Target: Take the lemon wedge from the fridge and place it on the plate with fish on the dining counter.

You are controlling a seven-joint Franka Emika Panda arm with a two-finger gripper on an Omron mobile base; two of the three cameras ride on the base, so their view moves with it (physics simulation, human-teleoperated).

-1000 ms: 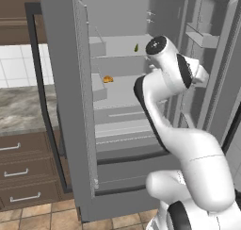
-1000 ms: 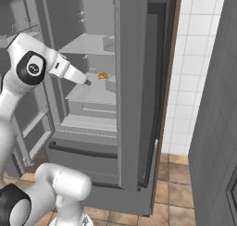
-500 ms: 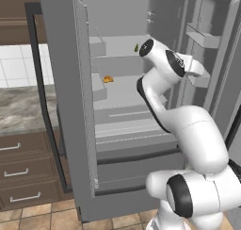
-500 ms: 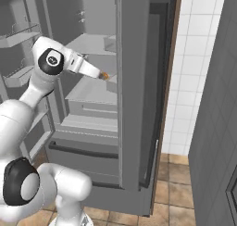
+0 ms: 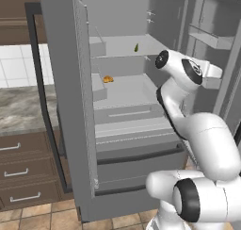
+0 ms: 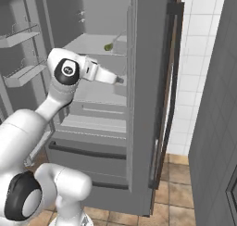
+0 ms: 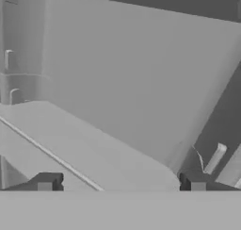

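The grey fridge (image 5: 61, 92) stands with both doors open. A tiny green lemon wedge (image 5: 136, 47) lies on its upper shelf, and the right base view has the wedge (image 6: 108, 47) at the shelf's front. My gripper (image 6: 118, 80) is at the inner side of the fridge's right door, level with the middle shelf and well under the wedge. In the hand view the gripper (image 7: 121, 184) is open, its fingertips (image 7: 47, 182) wide apart with nothing between them. Ahead of them are a door bin and the right door's inner panel. The plate, the fish and the dining counter are out of view.
A small orange-yellow lump (image 5: 108, 79) sits on the middle shelf. Door bins (image 5: 207, 36) (image 6: 23, 35) jut out on either side of my arm. A marbled counter over brown drawers (image 5: 19, 111) stands to the left, and a tiled wall (image 6: 196, 58) to the right.
My arm has moved the gripper to the right and slightly lower, level with the middle shelf, pushing the right door wider open. The lemon wedge and the orange lump have not moved.
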